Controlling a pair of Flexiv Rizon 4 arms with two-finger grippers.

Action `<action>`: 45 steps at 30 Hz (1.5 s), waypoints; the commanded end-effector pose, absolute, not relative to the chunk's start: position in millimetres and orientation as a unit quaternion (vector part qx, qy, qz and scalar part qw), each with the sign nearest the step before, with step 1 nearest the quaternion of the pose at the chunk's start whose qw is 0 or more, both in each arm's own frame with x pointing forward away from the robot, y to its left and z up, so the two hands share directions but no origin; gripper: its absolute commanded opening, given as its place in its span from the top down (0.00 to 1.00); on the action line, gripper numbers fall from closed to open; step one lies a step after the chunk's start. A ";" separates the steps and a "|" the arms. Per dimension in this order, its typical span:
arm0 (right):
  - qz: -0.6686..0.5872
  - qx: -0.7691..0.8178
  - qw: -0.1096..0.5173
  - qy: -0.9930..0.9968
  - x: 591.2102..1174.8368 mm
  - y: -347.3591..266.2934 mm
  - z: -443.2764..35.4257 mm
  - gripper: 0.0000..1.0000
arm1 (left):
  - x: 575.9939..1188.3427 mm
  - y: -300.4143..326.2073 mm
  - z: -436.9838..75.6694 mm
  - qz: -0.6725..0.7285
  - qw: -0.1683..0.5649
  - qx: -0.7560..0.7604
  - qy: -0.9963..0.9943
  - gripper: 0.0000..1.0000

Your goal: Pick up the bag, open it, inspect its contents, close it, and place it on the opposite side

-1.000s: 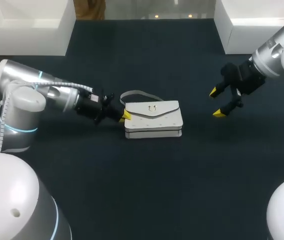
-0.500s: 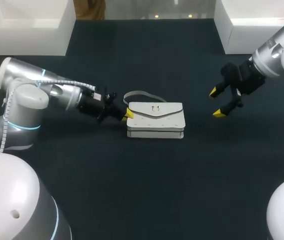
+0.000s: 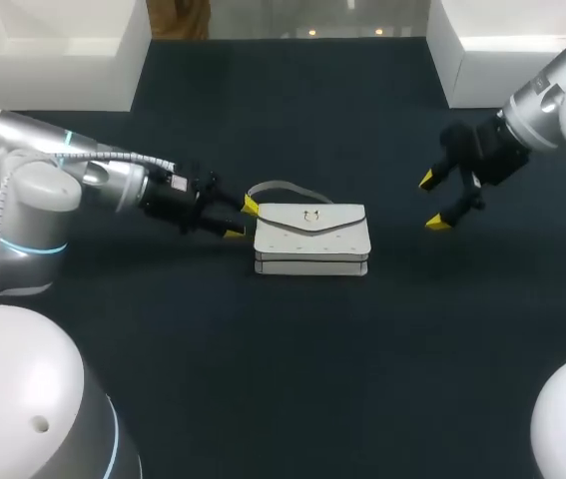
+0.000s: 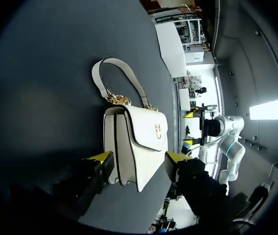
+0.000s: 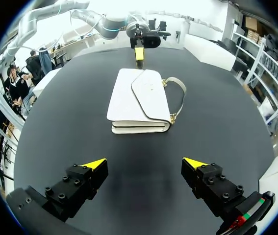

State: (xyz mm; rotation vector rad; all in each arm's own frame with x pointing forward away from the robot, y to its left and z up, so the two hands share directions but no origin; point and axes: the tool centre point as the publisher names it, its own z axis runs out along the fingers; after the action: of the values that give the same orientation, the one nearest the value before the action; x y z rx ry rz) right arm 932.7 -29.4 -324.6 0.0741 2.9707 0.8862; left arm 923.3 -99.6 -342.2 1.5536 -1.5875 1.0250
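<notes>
A white handbag (image 3: 310, 238) with a gold clasp lies flat in the middle of the dark table, its flap shut and its strap (image 3: 278, 188) looped behind it. My left gripper (image 3: 242, 219) is open at the bag's left end, one yellow tip on either side of that end without touching it. In the left wrist view the bag (image 4: 139, 144) lies just ahead of my left gripper (image 4: 139, 157). My right gripper (image 3: 432, 202) hangs open and empty above the table, well to the right of the bag. The right wrist view shows the bag (image 5: 139, 100) ahead of my right gripper (image 5: 143, 163).
A white box (image 3: 53, 55) stands at the back left of the table. Another white box (image 3: 502, 60) stands at the back right. Dark bare cloth (image 3: 292, 369) spreads in front of the bag.
My left gripper, shut against the bag's left end before, nudged the bag slightly right, then opened and drew back a little. The right arm has barely moved.
</notes>
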 end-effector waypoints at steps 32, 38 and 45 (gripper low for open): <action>0.197 -0.016 0.159 0.967 885.5 55.8 -275.3 0.00 | 951.3 -37.7 -266.2 0.286 0.182 0.378 -0.862 0.00; 0.199 -0.018 0.153 0.968 885.5 57.2 -276.0 0.00 | 951.3 -37.7 -266.2 0.286 0.182 0.378 -0.862 0.00; 0.186 -0.040 0.154 0.970 888.8 62.5 -268.8 0.00 | 951.1 -40.4 -269.7 0.283 0.139 0.350 -0.882 0.00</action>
State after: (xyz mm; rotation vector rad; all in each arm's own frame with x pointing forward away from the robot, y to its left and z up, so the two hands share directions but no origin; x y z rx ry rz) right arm 887.5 56.7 -274.6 -0.0565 2.7844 0.5750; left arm 949.8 -36.6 -267.4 1.0627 -2.4406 0.8135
